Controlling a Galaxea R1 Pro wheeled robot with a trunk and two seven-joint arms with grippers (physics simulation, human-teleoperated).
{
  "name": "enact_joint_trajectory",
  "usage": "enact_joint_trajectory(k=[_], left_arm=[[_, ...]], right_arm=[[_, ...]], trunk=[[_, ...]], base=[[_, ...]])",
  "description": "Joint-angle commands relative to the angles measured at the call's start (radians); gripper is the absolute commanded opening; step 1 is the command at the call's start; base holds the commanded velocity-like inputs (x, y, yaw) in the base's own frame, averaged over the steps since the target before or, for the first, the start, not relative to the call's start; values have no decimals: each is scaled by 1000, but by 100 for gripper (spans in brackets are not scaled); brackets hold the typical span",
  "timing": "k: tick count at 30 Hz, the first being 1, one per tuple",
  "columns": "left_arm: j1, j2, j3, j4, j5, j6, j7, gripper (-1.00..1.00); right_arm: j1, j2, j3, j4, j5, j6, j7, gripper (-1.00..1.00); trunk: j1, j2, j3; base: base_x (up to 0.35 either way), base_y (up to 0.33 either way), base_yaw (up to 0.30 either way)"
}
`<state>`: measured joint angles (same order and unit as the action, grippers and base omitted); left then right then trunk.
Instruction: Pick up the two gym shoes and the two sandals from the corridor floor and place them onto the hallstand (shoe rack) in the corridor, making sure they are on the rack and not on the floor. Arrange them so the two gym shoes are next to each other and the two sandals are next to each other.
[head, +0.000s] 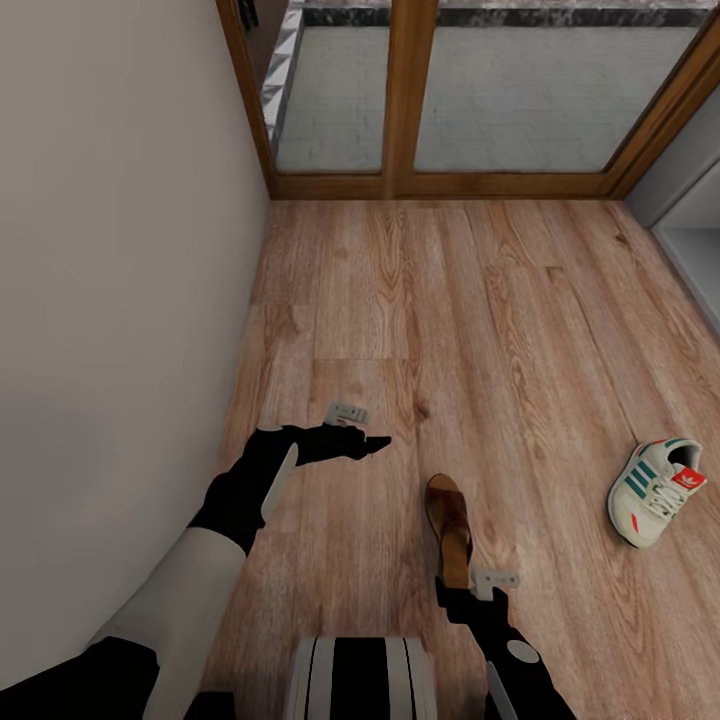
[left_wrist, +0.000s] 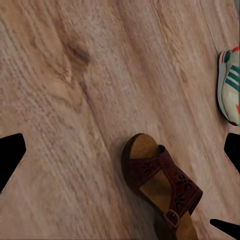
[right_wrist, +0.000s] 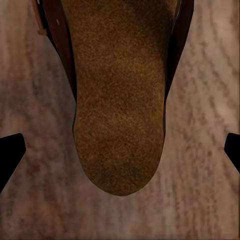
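In the head view, a plain pale wall (head: 110, 250) takes the left side. Next to it, the left gripper (head: 372, 443) hangs above the corridor floor (head: 480, 300) and points to the right. In the left wrist view its 2 fingers (left_wrist: 10, 157) appear as dark tips at the opposite edges of the picture, so the jaws are wide apart, and there is nothing between them but the wood planks and the brown sandal below.

A little more to the right, 1 sandal (head: 450, 525) lies flat on the floor, with its length going away from the robot. It has a dark brown strap with a small buckle and a mottled brown footbed. The right gripper (head: 452, 590) is just at the near end of this sandal. In the right wrist view the rounded end of the footbed (right_wrist: 120, 115) sits between the 2 dark finger tips (right_wrist: 10, 157), which are spread wide at the picture edges and well clear of the sandal. So this gripper is open too and has hold of nothing.

Further right, well apart from the sandal, 1 gym shoe (head: 655, 490) lies on the floor, white with teal stripes and a red tongue patch. At the far end of the corridor stands a wood-framed glass door (head: 470, 100), and a light-grey unit (head: 695, 250) shows at the right edge.
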<state>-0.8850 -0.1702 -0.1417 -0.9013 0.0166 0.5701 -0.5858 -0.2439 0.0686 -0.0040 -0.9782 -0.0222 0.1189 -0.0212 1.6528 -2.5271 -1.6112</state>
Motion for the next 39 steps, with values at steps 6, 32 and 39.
enact_joint_trajectory(k=[6, 32, 39], left_arm=[[-2, -3, 0, -58, 19, 17, -2, 100], [9, 4, -63, -146, 101, 109, 3, 100], [10, 5, -64, -147, 100, 108, 2, 100]], right_arm=[[0, 0, -1, -2, -2, 5, -5, 100], [0, 0, -1, -2, -2, 5, -5, 100], [0, 0, -1, -2, -2, 5, -5, 100]], trunk=[[0, 0, -1], [4, -3, -39], [4, -3, -39]], base=[[0, 0, 0], [0, 0, 0], [0, 0, 0]])
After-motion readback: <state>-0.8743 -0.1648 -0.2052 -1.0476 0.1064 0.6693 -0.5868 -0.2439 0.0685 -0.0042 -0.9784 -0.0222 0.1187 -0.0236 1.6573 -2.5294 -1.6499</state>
